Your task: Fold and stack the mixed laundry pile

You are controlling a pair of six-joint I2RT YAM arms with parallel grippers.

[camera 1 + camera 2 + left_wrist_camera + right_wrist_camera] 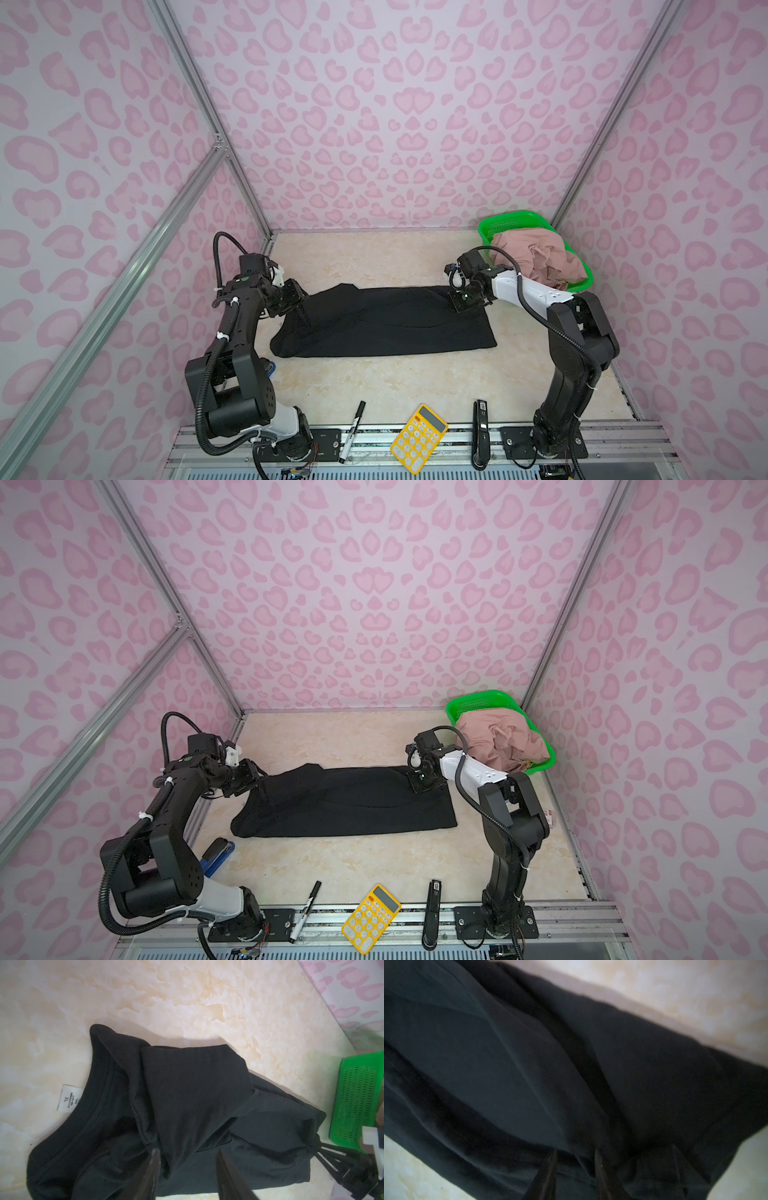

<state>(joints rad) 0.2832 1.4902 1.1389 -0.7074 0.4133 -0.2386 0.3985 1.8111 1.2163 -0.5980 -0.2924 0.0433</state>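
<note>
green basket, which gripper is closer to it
Right. The right gripper is at the end of the black shirt nearest the basket; the left gripper is at its opposite end, across the table.

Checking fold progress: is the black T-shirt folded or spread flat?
Partly folded: the black T-shirt lies as a long band on the table, a flap doubled over beside its collar.

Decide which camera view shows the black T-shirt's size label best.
The left wrist view: the white size label lies at the black T-shirt's collar, XL readable. Both top views show no label; the right wrist view only blurred black cloth.
</note>
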